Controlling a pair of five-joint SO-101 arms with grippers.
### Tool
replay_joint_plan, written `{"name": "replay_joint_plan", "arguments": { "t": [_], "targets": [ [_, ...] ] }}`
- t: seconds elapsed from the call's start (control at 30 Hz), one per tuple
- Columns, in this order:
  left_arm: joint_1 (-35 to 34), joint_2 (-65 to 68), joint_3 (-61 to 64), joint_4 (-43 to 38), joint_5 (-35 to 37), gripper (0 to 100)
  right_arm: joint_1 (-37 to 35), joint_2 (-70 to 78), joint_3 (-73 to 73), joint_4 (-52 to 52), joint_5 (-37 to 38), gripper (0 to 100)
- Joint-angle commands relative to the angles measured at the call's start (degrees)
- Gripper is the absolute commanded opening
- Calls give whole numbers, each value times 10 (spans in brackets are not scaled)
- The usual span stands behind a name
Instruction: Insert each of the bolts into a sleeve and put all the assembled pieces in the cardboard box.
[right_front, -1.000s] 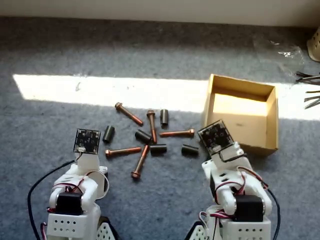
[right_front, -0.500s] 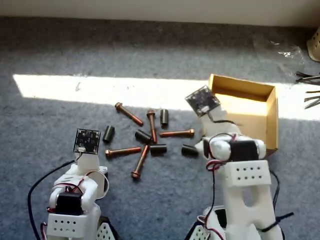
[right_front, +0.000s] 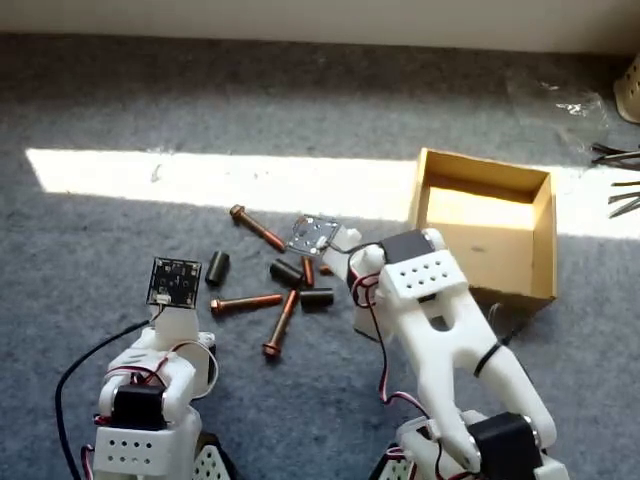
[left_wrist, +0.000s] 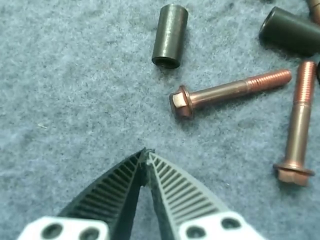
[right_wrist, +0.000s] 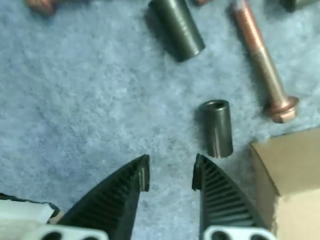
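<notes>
My right arm is off its rest! A second ago it sat folded at the lower right of the high view, beside the open brown cardboard box. Now it has swung up and across, and its wrist hangs over the scatter in the middle of the frame.

My right gripper points down at the grey carpet, jaws a narrow gap apart with nothing between them. Just past the tips, right of centre in the right wrist view, lies a short dark cylindrical metal sleeve. Its open end faces the top of the frame, and it sits close beside the box corner at the lower right. A copper-coloured flanged bolt lies at the upper right with its head toward the box. A second dark sleeve sits at top centre.

My left arm hasn't budged. It is low left in the high view, left gripper pinched fully together and empty over bare carpet. Ahead of it, right of centre in the left wrist view, lies another copper bolt, with a dark tubular sleeve above it.

My read is that the reach has begun but there is no grasp yet. Every bolt and sleeve I can see lies loose on the carpet, so the whole job is still ahead. The sleeve nearest my right tips looks the likely first pick, though I'd have to shift sideways to straddle it.
</notes>
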Motion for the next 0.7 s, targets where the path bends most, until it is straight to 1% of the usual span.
{"name": "replay_joint_plan", "arguments": {
  "t": [0.0, 0.1, 0.33, 0.5, 0.67],
  "targets": [
    [-7, -1, 13, 0, -4, 6, 28, 22, -29, -44, 34, 144],
    [-7, -1, 13, 0, -4, 6, 36, 34, -29, -61, 63, 146],
    [-7, -1, 13, 0, -4, 6, 38, 56, -29, -62, 125, 146],
    [-7, -1, 13, 0, -4, 7, 38, 80, -47, -67, 155, 146],
    [-7, -1, 13, 0, -4, 7, 39, 105, -44, -133, 156, 162]
  ]
}}
